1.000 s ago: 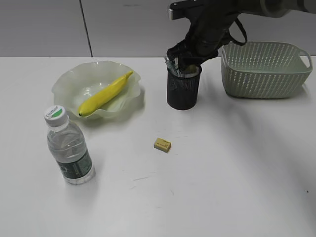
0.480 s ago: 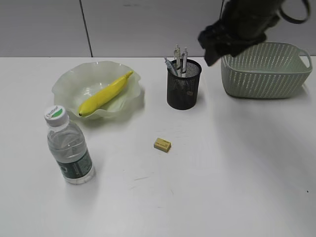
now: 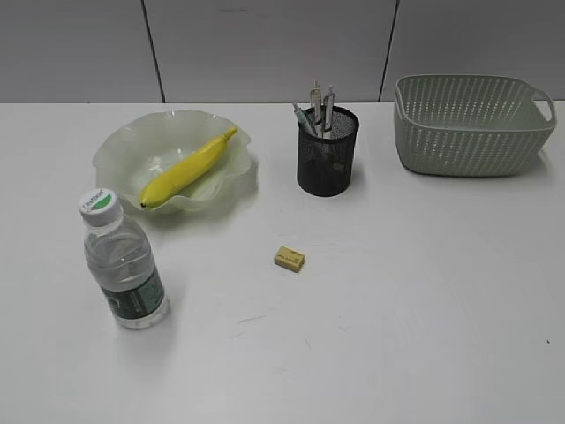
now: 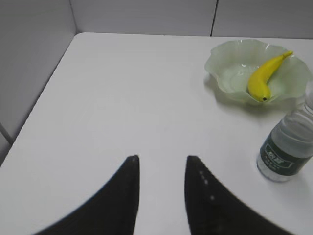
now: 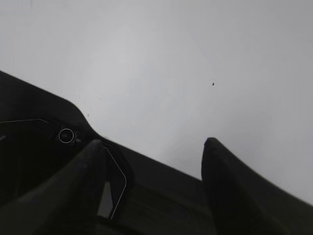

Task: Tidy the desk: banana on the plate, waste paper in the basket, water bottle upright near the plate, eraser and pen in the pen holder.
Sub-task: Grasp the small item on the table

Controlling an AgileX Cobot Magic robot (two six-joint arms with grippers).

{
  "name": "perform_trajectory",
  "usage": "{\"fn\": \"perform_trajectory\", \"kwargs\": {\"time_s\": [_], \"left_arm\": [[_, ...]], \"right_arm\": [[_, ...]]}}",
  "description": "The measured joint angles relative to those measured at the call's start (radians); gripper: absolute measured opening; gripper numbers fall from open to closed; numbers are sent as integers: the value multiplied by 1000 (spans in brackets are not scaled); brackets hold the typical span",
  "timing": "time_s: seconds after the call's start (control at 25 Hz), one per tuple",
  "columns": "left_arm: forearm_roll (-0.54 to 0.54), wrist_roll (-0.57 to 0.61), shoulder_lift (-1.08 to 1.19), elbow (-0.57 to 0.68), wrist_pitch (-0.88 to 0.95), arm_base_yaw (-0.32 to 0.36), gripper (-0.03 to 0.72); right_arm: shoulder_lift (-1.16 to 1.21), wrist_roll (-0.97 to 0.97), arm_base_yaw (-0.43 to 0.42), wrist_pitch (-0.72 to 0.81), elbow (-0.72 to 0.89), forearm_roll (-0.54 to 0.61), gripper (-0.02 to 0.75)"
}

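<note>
On the plate [image 3: 115, 146], banana [image 3: 187, 168] axis runs 2-to-8 o'clock, dark tip at 8. Left gripper [image 4: 161, 164] and right gripper [image 5: 154, 147] jaws apart, empty.

yellow eraser [image 3: 290, 258] lies flat on the white desk [image 3: 424, 291]; pens [image 3: 316, 108] seemingly upright in the mesh pen holder [image 3: 327, 157].

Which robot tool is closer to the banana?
Left. The left tool hovers over bare desk, with the banana in its plate ahead to its right. The right tool sees white surface and a large black thing, no banana.
</note>
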Motion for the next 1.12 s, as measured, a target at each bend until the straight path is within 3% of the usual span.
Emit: {"fn": "perform_trajectory", "kwargs": {"time_s": [0.28, 0.4, 0.56, 0.64, 0.72, 0.88, 1.12], "left_arm": [[-115, 168, 201, -32, -150, 0, 237], [-272, 314, 370, -63, -349, 0, 237], [-588, 597, 655, -151, -563, -14, 237], [-687, 751, 830, -235, -587, -56, 237], [-705, 825, 986, -343, -583, -142, 237], [-675, 795, 1303, -574, -535, -323, 243], [-651, 660, 1750, -884, -359, -435, 333]], "right_arm": [[-417, 7, 0, 10, 42, 0, 470], [-501, 14, 0, 13, 56, 0, 433], [-546, 17, 0, 17, 58, 8, 384], [-549, 17, 0, 17, 58, 8, 370], [-551, 17, 0, 17, 58, 8, 362], [-554, 18, -22, 17, 59, 8, 360], [-605, 18, -172, 17, 59, 8, 360]]}}
